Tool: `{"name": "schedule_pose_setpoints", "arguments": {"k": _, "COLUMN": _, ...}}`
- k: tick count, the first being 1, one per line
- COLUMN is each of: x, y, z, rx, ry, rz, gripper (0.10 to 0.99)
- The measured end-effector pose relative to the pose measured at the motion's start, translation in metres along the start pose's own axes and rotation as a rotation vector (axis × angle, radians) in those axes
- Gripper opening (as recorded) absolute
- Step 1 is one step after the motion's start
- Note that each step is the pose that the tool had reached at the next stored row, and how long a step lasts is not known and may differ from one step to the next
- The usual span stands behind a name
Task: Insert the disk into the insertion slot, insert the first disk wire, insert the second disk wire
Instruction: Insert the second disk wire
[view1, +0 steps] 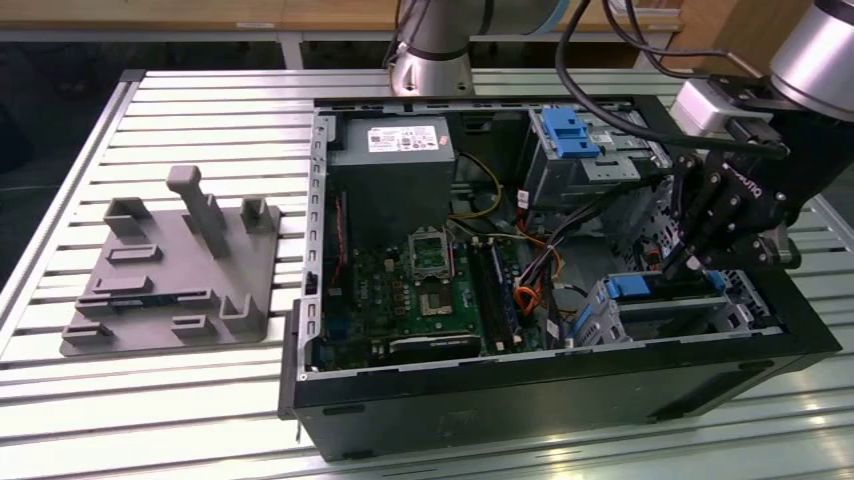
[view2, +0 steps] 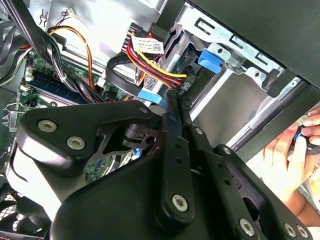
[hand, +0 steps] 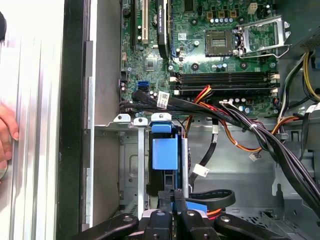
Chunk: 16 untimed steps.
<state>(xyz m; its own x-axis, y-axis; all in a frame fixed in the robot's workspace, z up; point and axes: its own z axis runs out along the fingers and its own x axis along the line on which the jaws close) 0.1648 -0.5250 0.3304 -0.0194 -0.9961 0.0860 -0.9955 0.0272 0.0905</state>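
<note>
Exterior view: an open black computer case lies on a slatted metal table, near the table's edge at the exterior view's right. It holds a green motherboard, a grey power supply, a taller grey metal cage with a blue latch at its far side, and the insertion slot in its near corner at the exterior view's right. The gripper hangs directly above the insertion slot, and the blue end of the disk shows just beneath its fingertips. A grey moulded fixture lies on the table beside the case, toward the exterior view's left. Second wrist view: the 2 fingers are nearly closed, most likely on something thin between them. A blue tab sits on the silver cage wall beyond them, and a person's hand rests outside the case. First wrist view: the disk's blue caddy stands edge-up inside the perforated slot, just ahead of the nearly closed fingertips; a bundle of black, red and yellow cables crosses the case floor beside it.
</note>
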Motion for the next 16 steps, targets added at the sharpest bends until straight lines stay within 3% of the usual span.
{"name": "schedule_pose_setpoints", "arguments": {"k": 16, "x": 0.0007, "y": -0.0015, "z": 0.0023, "rx": 0.000, "ry": -0.0009, "rz": 0.000, "gripper": 0.153}}
